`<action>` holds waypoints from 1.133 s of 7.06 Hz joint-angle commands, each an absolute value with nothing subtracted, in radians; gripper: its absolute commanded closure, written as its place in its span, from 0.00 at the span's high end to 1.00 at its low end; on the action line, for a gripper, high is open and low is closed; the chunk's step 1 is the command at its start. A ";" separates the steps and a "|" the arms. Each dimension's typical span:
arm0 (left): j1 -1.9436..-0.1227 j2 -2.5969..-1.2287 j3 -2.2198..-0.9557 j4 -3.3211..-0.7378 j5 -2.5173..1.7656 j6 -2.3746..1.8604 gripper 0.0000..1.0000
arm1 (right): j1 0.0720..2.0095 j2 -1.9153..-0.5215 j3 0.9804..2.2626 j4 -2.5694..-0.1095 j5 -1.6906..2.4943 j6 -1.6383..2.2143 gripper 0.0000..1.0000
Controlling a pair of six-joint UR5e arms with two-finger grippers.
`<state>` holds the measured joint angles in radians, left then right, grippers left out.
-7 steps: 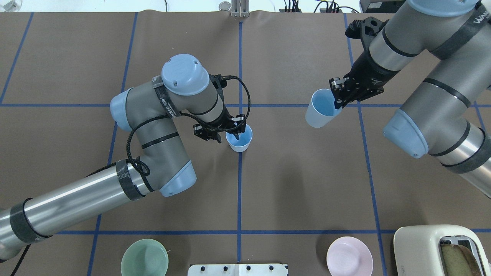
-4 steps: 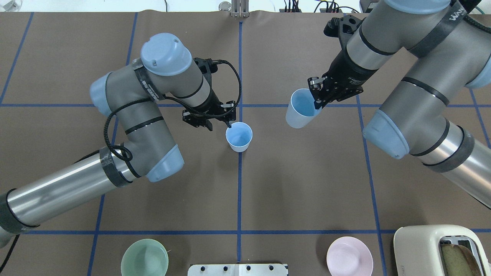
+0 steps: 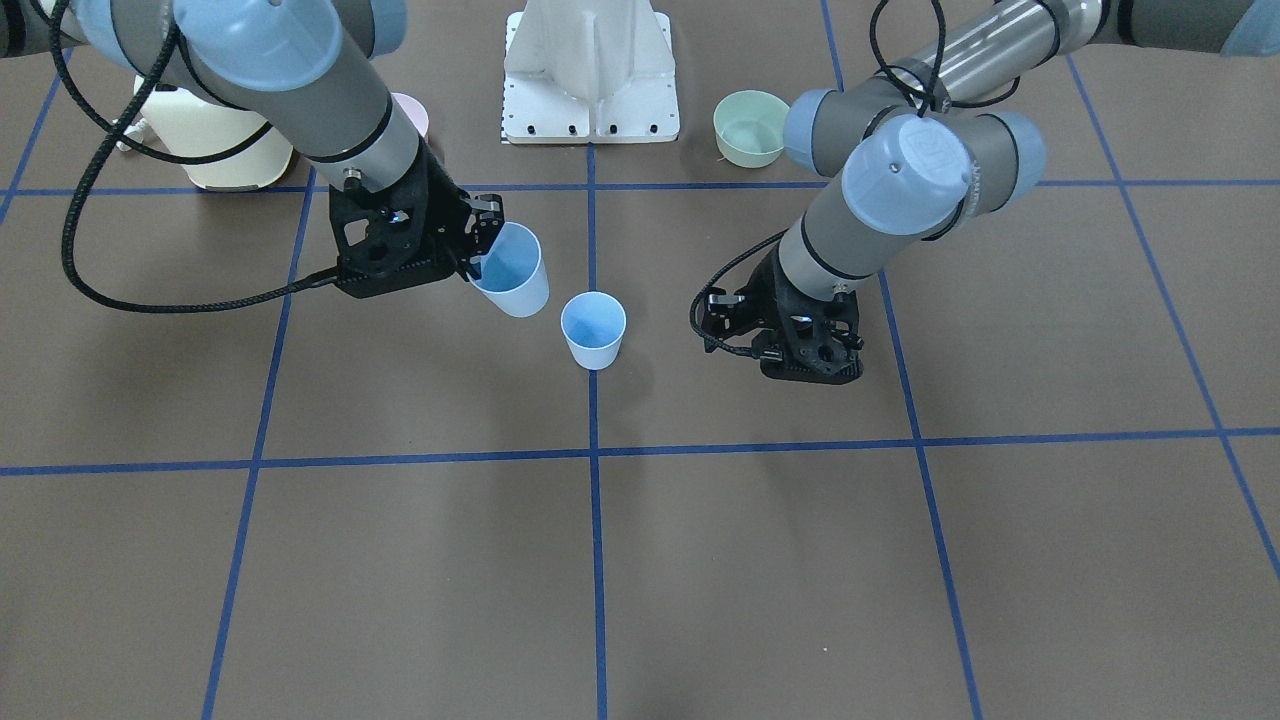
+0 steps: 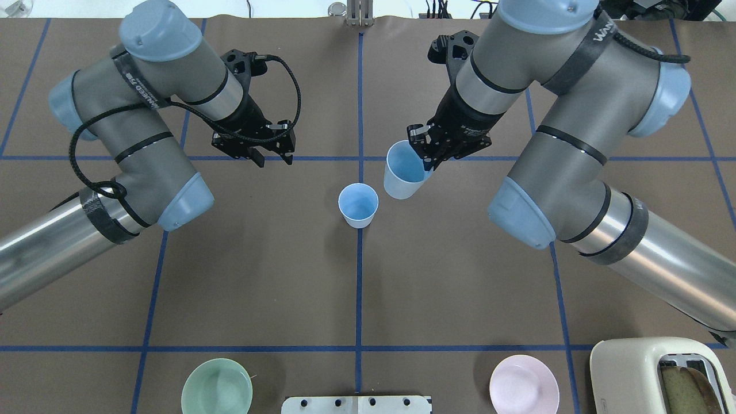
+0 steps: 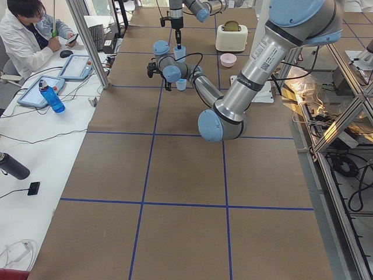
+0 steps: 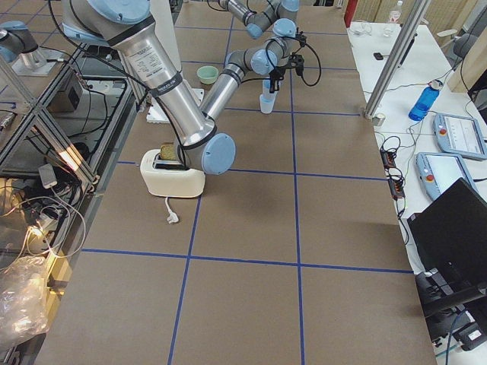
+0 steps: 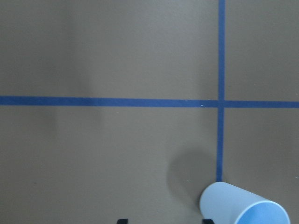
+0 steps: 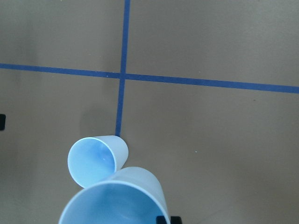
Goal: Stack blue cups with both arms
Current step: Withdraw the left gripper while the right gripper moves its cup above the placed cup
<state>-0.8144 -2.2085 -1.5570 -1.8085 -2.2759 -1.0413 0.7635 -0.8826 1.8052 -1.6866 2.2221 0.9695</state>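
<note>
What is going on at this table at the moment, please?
The right tool holds the tilted blue cup by its rim, just beside the upright blue cup, which stands alone on the table. The left tool hangs open and empty, apart from both cups. The cups are not yet stacked.

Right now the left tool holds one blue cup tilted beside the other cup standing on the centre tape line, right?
Not the left. The overhead exterior view shows the right tool holding the tilted blue cup beside the standing cup on the centre tape line; the left tool is open and empty.
</note>
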 commanded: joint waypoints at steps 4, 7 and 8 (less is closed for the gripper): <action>-0.907 -2.117 -1.552 -1.809 -2.326 -0.841 0.62 | 0.687 -0.815 1.723 -1.615 2.080 0.988 0.00; -0.907 -2.114 -1.551 -1.809 -2.324 -0.841 0.62 | 0.667 -0.796 1.691 -1.615 2.080 0.989 0.00; -0.905 -2.114 -1.549 -1.809 -2.324 -0.841 0.62 | 0.652 -0.796 1.681 -1.615 2.077 0.989 0.00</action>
<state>-0.9064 -2.1142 -1.5505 -1.8085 -2.3242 -0.8407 0.6680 -0.7986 1.6928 -1.6156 2.0796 0.9894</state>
